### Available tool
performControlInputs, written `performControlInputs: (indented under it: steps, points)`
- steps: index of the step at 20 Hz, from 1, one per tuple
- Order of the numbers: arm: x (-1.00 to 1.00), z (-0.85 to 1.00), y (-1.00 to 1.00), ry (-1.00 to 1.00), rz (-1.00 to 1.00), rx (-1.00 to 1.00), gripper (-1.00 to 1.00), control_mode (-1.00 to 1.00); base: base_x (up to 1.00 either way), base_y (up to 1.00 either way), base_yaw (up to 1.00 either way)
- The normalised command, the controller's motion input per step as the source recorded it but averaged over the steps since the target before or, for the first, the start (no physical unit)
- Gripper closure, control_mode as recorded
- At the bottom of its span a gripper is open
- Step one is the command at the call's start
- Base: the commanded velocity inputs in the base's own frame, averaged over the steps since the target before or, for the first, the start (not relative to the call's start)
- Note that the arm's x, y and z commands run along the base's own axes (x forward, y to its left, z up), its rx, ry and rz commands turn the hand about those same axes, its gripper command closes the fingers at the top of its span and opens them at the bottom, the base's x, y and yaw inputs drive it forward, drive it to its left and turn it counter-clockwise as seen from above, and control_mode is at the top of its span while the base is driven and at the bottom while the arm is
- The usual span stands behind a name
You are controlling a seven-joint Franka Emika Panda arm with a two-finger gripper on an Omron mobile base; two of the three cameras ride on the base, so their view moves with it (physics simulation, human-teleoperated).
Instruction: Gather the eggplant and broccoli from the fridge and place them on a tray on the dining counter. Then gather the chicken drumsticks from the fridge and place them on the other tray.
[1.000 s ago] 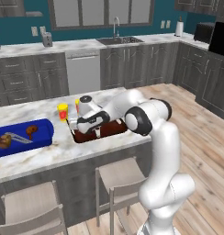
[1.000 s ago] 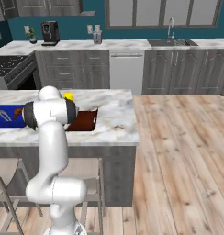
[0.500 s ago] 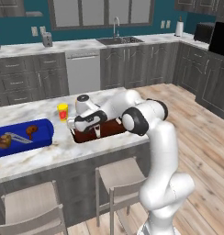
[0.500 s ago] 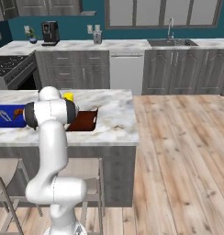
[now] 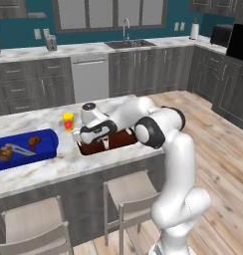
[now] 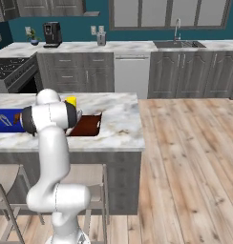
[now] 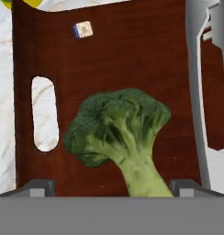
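Broccoli [image 7: 120, 133] is sitting low in the centre of the hand view, its stalk running down between the two dark fingertips, which are standing on either side of it; whether they are touching it cannot be told. Behind it, a dark brown tray [image 7: 132, 59] is lying on the marble dining counter [image 5: 59, 167], with an oval handle slot at the frame's left. In the left base view, the gripper [image 5: 83, 137] is reaching over this tray's left end at mid-frame. A blue tray [image 5: 44, 144] is resting at the far left, near a yellow cup [image 5: 68, 121].
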Motion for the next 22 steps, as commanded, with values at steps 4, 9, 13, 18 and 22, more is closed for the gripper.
performControlInputs:
  steps: [4, 9, 13, 18, 22]
  points:
    - [-0.47, 0.19, -0.19, -0.04, 0.00, 0.01, -1.00, -1.00, 0.00, 0.00, 0.00]
    - [-0.42, 0.36, -0.25, -0.08, 0.00, 0.00, -1.00, -1.00, 0.00, 0.00, 0.00]
    - [-0.61, 0.47, -0.22, -0.12, 0.00, 0.00, -1.00, -1.00, 0.00, 0.00, 0.00]
    - [-0.72, 0.73, -0.18, -0.11, 0.00, 0.02, -1.00, -1.00, 0.00, 0.00, 0.00]
    - [-0.77, 0.94, -0.29, -0.04, 0.00, 0.06, -1.00, -1.00, 0.00, 0.00, 0.00]
